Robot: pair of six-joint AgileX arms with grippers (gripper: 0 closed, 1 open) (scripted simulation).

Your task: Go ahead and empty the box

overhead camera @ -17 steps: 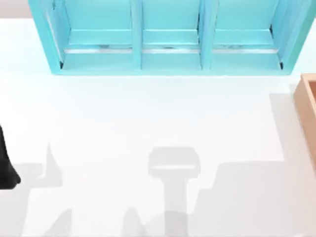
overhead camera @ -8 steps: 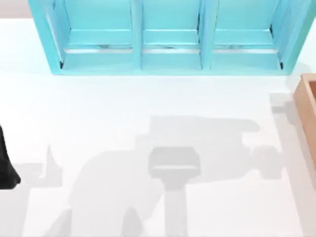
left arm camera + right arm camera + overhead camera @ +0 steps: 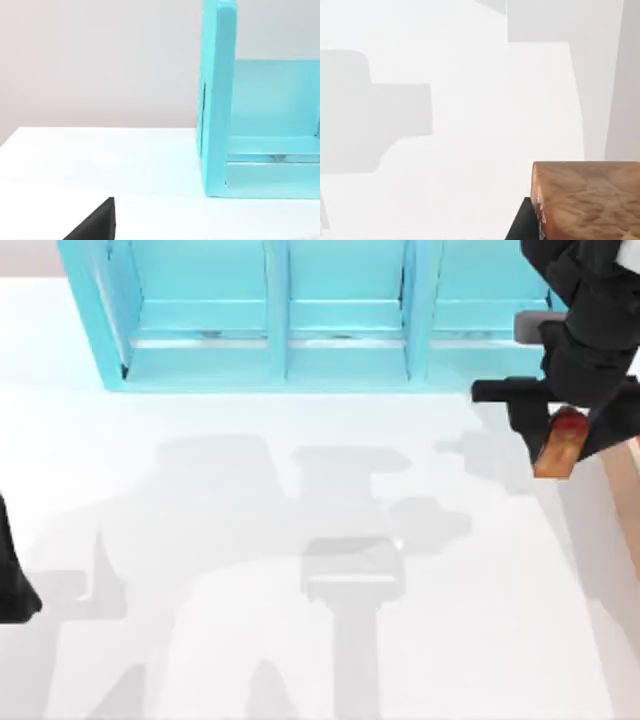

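The box [image 3: 628, 502] is a tan wooden wall showing at the table's right edge. Just left of it, my right gripper [image 3: 562, 436] hangs above the table, shut on a small red-orange carton [image 3: 558, 448]. In the right wrist view the carton [image 3: 587, 200] sits close up, with a black fingertip [image 3: 522, 224] against its side and white table beneath. The inside of the box is out of view. My left arm [image 3: 12, 580] is parked at the table's left edge, and a dark finger [image 3: 95, 226] shows in the left wrist view.
A big cyan three-compartment cabinet [image 3: 340, 320] stands along the back of the table, and its side wall [image 3: 217, 100] shows in the left wrist view. White tabletop [image 3: 300, 540] spreads between the arms, crossed by grey shadows.
My right arm has come into the top view at the upper right, carrying the small carton beside the box. Shadows have spread leftward across the table. The left arm has not moved.
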